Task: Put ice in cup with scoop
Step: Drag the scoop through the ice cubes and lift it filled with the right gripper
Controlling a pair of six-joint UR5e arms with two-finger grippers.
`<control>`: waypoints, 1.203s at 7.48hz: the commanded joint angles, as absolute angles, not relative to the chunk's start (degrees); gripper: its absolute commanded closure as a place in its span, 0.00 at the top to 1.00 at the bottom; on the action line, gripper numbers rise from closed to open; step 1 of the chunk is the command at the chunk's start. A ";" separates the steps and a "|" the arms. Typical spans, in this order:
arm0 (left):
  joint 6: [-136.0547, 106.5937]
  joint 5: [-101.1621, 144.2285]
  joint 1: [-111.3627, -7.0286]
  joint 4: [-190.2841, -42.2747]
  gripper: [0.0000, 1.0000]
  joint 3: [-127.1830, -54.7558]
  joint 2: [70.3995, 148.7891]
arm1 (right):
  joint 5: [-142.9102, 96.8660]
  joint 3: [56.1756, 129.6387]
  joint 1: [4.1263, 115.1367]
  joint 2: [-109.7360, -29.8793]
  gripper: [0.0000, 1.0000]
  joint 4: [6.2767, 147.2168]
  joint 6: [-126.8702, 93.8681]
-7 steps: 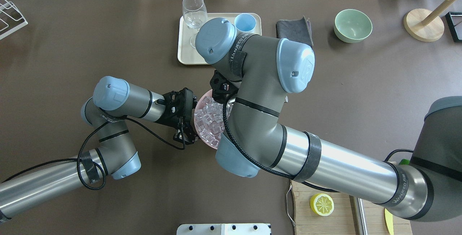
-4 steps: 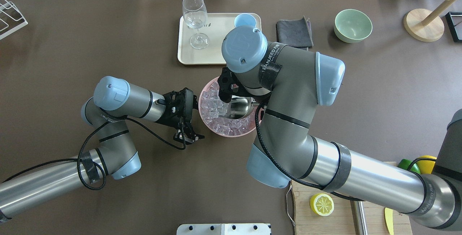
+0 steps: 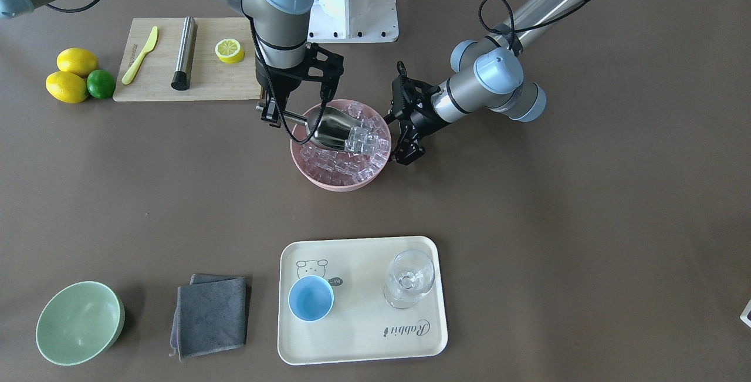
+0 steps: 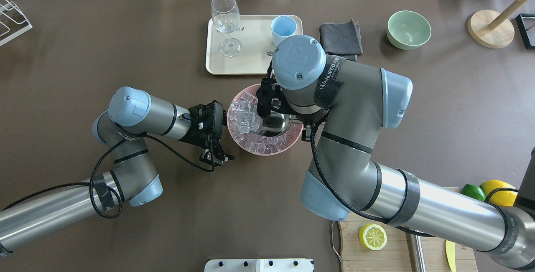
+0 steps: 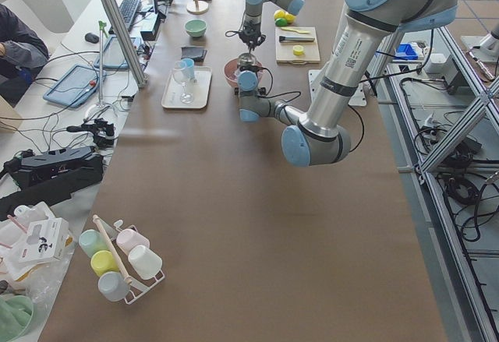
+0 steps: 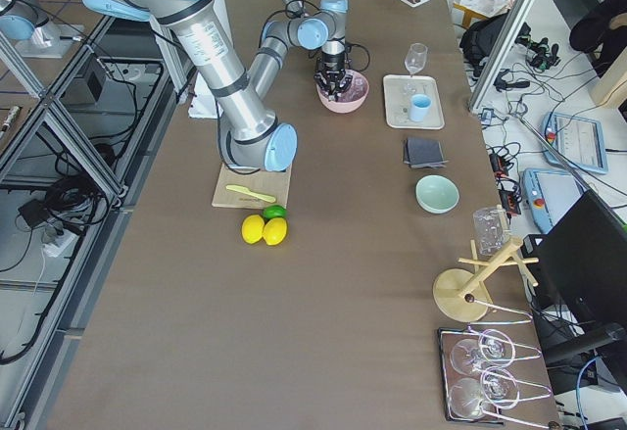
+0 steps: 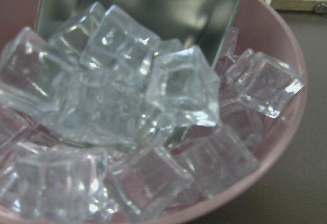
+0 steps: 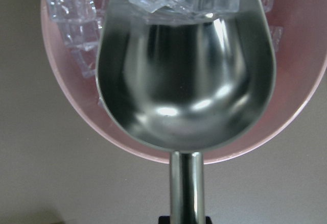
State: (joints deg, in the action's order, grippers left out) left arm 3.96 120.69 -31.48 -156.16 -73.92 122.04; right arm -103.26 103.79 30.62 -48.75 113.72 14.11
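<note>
Progress: early, by my judgement. The scoop lies in the bowl with ice gathered at its mouth, not lifted clear. The cup looks empty.
Left to do: raise the load, carry it to the cup, tip it in.
Scoop: polished steel with a rounded open trough and a thin straight handle. Its inside is mirror-bright.
Ice: clear glassy cubes with soft edges, heaped in the bowl. Several sit on the trough's lip.
Bowl: pink, round and matte, standing on the table.
Cup: small, light blue, without handle. It is upright on the cream tray, at 6 o'clock from the bowl in the front-facing view and well apart.
Right pincer: clenched on the scoop's handle, at the bowl's 10 o'clock in that view.
Left pincer: released, grasping nothing, just beside the bowl's rim at 3 o'clock.
</note>
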 commanded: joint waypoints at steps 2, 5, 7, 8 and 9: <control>5.01 121.29 -31.90 -154.17 0.98 -73.83 122.34 | -104.50 110.90 30.67 -56.85 0.00 107.51 10.21; 5.53 122.25 -32.60 -153.99 0.98 -73.92 122.34 | -106.61 115.90 31.46 -63.00 0.00 98.54 2.40; 5.71 122.26 -32.61 -152.93 0.98 -74.09 122.34 | -111.15 116.98 34.95 -66.43 0.00 89.87 -4.90; 5.71 122.60 -32.78 -152.67 0.99 -74.27 122.26 | -111.79 116.81 36.46 -67.14 0.00 82.95 -9.19; 5.71 122.96 -33.57 -152.58 0.98 -74.44 121.99 | -111.80 116.81 37.17 -68.19 0.00 76.01 -13.58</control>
State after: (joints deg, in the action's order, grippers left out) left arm 5.69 122.44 -32.73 -152.89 -74.16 122.29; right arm -110.78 116.76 35.16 -66.39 87.27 -6.38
